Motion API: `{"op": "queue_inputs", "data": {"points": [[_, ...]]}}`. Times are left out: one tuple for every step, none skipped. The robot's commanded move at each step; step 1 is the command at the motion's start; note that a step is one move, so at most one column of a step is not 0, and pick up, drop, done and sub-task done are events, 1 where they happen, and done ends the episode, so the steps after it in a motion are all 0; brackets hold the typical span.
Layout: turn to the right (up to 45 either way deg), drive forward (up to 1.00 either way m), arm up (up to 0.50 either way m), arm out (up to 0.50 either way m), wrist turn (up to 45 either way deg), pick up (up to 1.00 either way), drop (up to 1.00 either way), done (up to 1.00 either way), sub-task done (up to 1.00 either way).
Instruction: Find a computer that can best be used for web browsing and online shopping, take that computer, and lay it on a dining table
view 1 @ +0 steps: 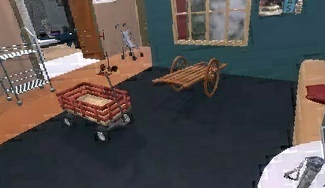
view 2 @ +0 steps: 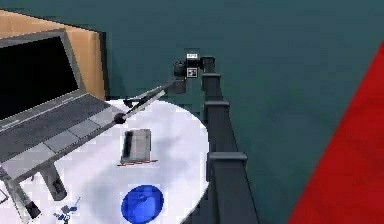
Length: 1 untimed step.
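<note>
Step in hand, as I judge it: the grab on the laptop [view 2: 50, 95]. It sits lid up on the white round table [view 2: 185, 140], at the arm side view's left, with its screen dark. The arm [view 2: 215, 120] runs along the table's edge, and the gripper [view 2: 128, 112] angles back over the tabletop. Its thin fingers [view 2: 150, 98] end near the laptop's nearest corner. Touching or just beside: can't tell. Jaws: can't tell how they stand. With the tabletop right behind the tips, you can't tell whether it holds anything either.

To do it well:
- **Grip point:** go for the laptop's base edge at that corner, not the raised screen. The lid will likely fold or tip if pushed.
- **Approach:** come in low and level with the tabletop so the fingers take the thin edge.
- **Clutter:** mind the flat grey slab [view 2: 135, 145] lying just beside the tips, and the blue disc [view 2: 143, 203] further along. A sideways sweep could knock either.
- **Lift:** go straight up until the laptop hangs clear before you pull the arm in. A wide flat thing gripped at one corner will probably sag or swing.
- **Drive:** in the forward view a red wagon [view 1: 93, 104] and a wooden cart [view 1: 194, 76] stand on the dark floor ahead, well apart. Steer round them.

Whether this white table counts as the dining table: can't tell.
</note>
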Motion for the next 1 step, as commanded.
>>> {"op": "queue_inputs", "data": {"points": [[0.0,0.00,-0.32,0.00,0.0,0.00,0.00,0.00,0.00]]}}
